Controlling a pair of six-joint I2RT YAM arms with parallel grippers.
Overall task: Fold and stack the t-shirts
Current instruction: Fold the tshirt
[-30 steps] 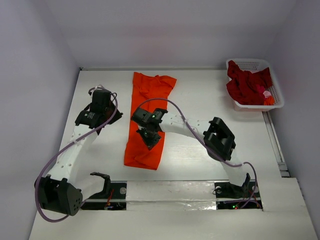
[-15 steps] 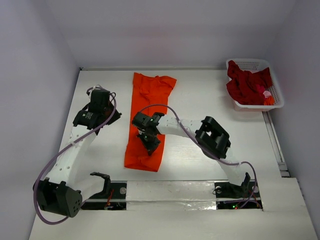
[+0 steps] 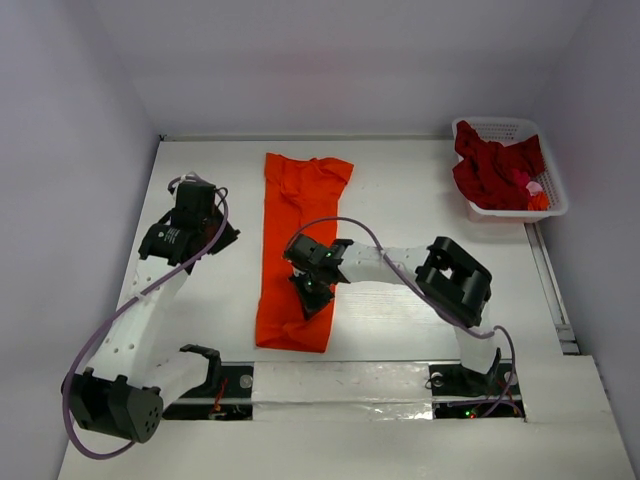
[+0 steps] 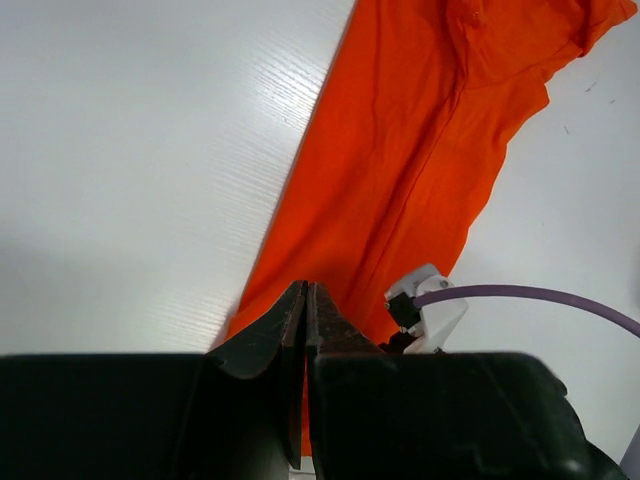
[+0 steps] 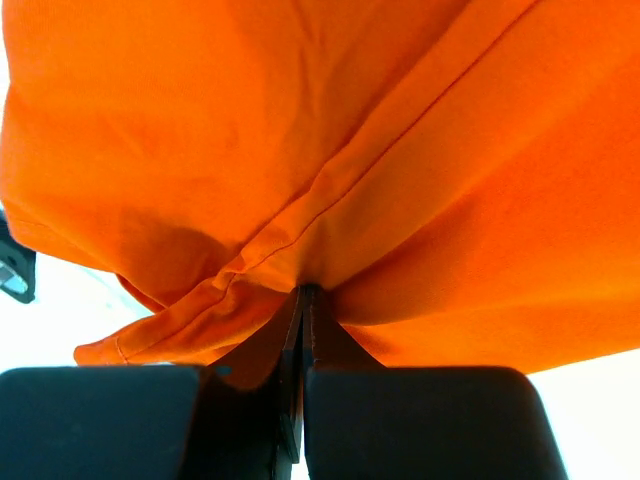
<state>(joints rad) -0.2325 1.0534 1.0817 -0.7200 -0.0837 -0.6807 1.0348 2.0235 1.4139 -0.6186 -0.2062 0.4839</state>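
Observation:
An orange t-shirt [image 3: 295, 240] lies on the white table as a long narrow strip running from far to near. My right gripper [image 3: 311, 296] is down on its lower half, jaws shut with a pucker of orange cloth [image 5: 300, 250] pinched at the tips [image 5: 305, 292]. To the left of the shirt, my left gripper [image 3: 222, 238] is shut on nothing; in its wrist view the closed tips [image 4: 305, 290] hover near the shirt's left edge [image 4: 400, 190]. A dark red t-shirt [image 3: 492, 165] sits crumpled in the basket at the far right.
The white lattice basket [image 3: 556, 205] stands at the table's far right corner, with a small pink item [image 3: 533, 186] beside the red cloth. The right arm's purple cable [image 4: 520, 293] arcs over the shirt. White walls close off the left, far and right sides.
My right gripper has shifted toward the near edge and slightly right, dragging the orange shirt's lower end with it; the strip now lies straighter. The left gripper rose a little.

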